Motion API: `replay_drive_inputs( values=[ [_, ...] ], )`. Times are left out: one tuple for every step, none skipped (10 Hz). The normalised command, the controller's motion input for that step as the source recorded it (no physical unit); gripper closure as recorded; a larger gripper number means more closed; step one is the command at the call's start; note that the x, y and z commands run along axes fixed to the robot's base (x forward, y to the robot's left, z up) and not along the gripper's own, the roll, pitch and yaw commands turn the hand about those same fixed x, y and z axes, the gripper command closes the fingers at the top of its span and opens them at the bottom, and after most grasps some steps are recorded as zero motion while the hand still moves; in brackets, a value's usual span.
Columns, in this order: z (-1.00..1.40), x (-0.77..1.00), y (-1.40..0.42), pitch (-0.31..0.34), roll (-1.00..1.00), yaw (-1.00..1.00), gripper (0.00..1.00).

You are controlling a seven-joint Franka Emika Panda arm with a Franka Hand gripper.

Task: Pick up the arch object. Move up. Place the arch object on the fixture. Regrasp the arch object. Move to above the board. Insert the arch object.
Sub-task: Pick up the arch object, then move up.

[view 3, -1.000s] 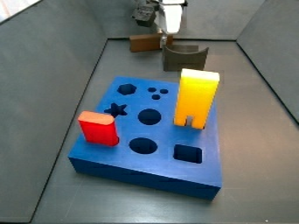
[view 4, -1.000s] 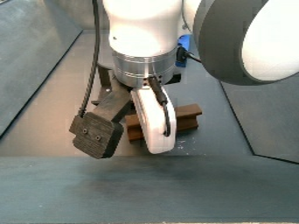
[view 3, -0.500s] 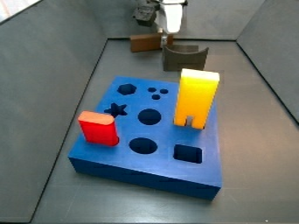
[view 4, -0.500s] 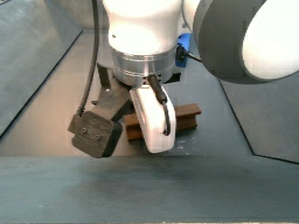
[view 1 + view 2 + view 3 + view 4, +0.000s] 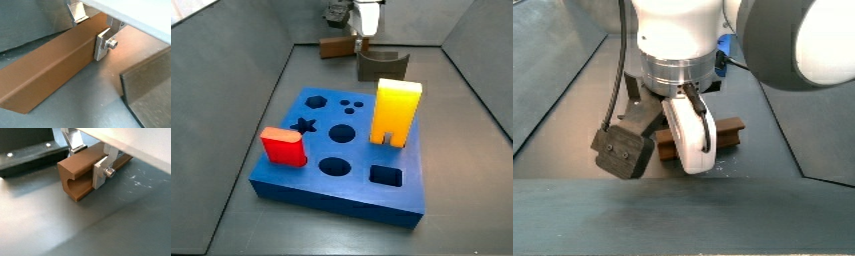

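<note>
The brown arch object (image 5: 335, 46) lies at the far end of the floor, beside the dark fixture (image 5: 381, 65). My gripper (image 5: 357, 37) is down over it. In both wrist views the two silver fingers straddle the arch object (image 5: 47, 70) (image 5: 77, 170), one plate pressed flat on its near side, the other at its far edge. The gripper (image 5: 90, 32) (image 5: 87, 163) looks shut on it. The curved cut-out shows at the block's end in a wrist view. The blue board (image 5: 318, 180) sits in the foreground of a side view. In a side view the arm hides the middle of the arch object (image 5: 730, 133).
A tall yellow block (image 5: 396, 110) and a red block (image 5: 283, 147) stand on the board, among its star, round and square holes. Grey walls close in the floor at the back and sides. A corner of the fixture (image 5: 150, 82) lies close beside the gripper.
The gripper has closed round the arch object, and both look a touch higher in the side views.
</note>
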Motion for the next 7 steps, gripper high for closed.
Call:
replay_drive_inputs(
  values=[
    [0.00,0.00,0.00,0.000,0.00,0.00,1.00],
    [0.00,0.00,0.00,0.000,0.00,0.00,1.00],
    [0.83,0.00,0.00,0.000,0.00,0.00,1.00],
    [0.80,-0.04,-0.01,0.028,-0.01,-0.05,1.00],
    [0.72,-0.06,-0.01,0.040,-0.02,-0.04,1.00],
    [0.52,-0.05,0.00,0.028,-0.08,-0.02,1.00],
    [0.39,-0.04,0.00,0.025,-0.11,-0.01,1.00]
  ],
)
